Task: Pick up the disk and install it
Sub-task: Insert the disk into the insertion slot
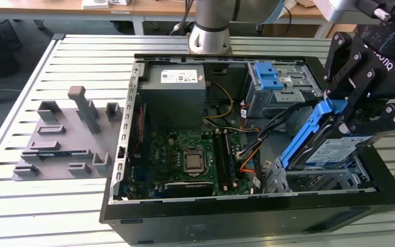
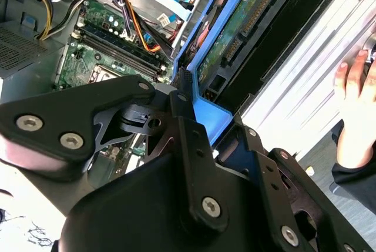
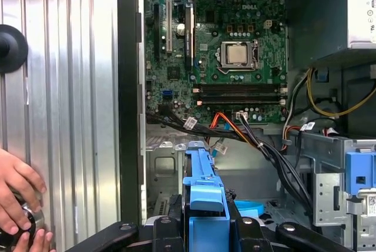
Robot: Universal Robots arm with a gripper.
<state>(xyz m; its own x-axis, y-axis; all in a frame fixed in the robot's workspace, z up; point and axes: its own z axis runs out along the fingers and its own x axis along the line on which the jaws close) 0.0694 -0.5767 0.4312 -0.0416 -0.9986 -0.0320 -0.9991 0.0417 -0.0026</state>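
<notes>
Over the drive bay [image 1: 321, 181] at the exterior view's right, inside the computer case [image 1: 252, 212]: disk [image 1: 331, 149], tilted, clamped in end effector [image 1: 361, 117]. Advisable: level it, match blue rails [image 1: 304, 136] to bay guides, avoid cables [image 1: 273, 123].

Reads as a robotics lab or test workshop. Slatted aluminium tabletop [image 1: 19, 206] with a robot arm's base [image 1: 209, 38] bolted at its far edge. Open desktop computer case [image 1: 252, 216] lying flat on the slats, motherboard [image 1: 183, 154] exposed. Grey fixture [image 1: 60, 139] of slots and posts just beside the case. Wooden desks [image 1: 60, 6] behind. A person's hand [image 3: 17, 187] on the slats near the case.
</notes>
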